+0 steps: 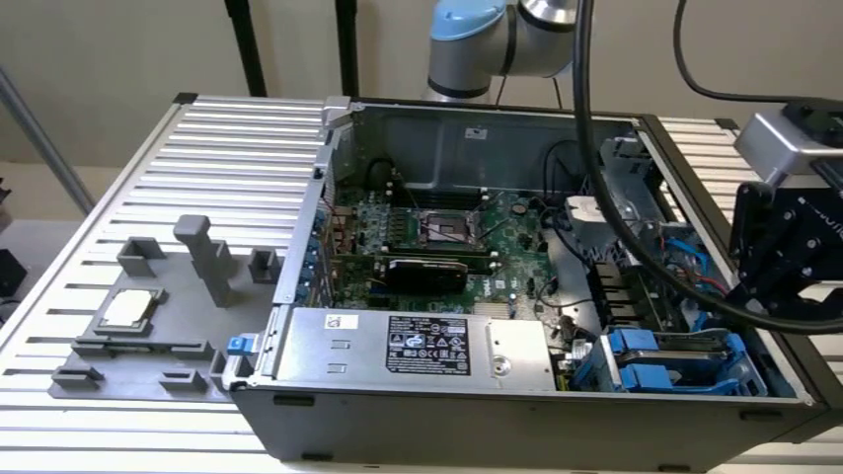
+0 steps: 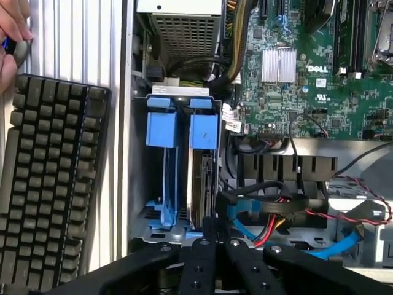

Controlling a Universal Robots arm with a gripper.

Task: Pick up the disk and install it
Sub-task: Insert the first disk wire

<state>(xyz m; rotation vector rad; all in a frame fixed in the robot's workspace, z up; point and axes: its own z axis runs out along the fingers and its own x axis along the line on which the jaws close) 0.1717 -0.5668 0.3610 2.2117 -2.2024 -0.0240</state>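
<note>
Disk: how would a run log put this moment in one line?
disk: slotted in drive cage | gripper: right at disk's edge

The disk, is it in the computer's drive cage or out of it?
In. The disk stands on edge inside the drive cage, beside a second blue carrier; whether it is fully seated, cannot tell.

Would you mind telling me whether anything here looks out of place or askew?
Nothing looks damaged or askew; the disk stands straight in its cage. The one oddity is a person's hand by the keyboard, close beside the open case.
</note>
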